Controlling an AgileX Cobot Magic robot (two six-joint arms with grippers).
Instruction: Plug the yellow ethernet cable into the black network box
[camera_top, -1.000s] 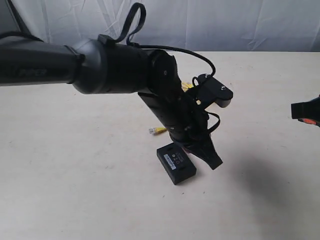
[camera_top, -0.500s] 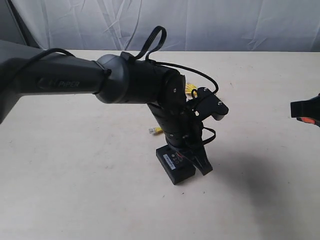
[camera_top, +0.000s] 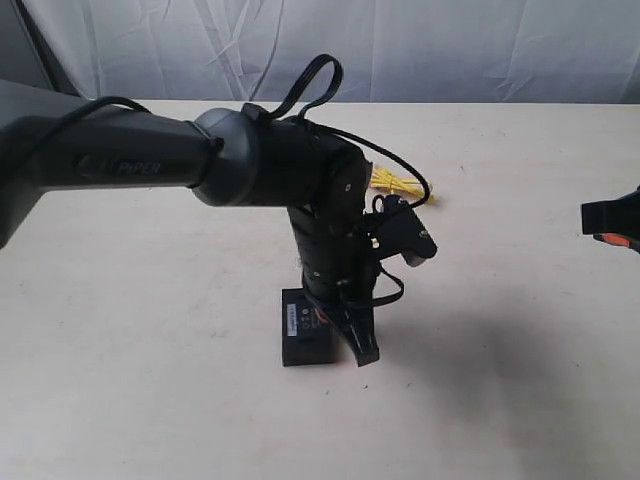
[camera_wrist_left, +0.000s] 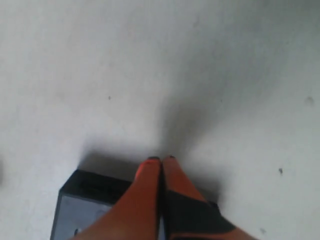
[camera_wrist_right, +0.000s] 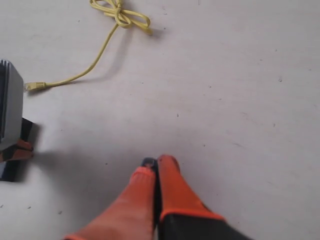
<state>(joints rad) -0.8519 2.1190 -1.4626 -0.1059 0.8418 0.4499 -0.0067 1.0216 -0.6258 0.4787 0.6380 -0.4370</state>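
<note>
The black network box lies flat on the table with its white label facing up. My left gripper points down at the box's right edge, shut and holding nothing; in the left wrist view its orange fingers lie pressed together over the box. The yellow ethernet cable lies behind the left arm, partly hidden. In the right wrist view its knotted loop and clear plug end show on the table. My right gripper is shut and empty, far to the right.
The thick black left arm reaches across the middle of the beige table and trails black cables. A white cloth backdrop hangs behind the table's far edge.
The shut left gripper swung left and lower, and the black network box slid left and turned square beside it. More of the yellow cable now shows. The right gripper stayed put.
</note>
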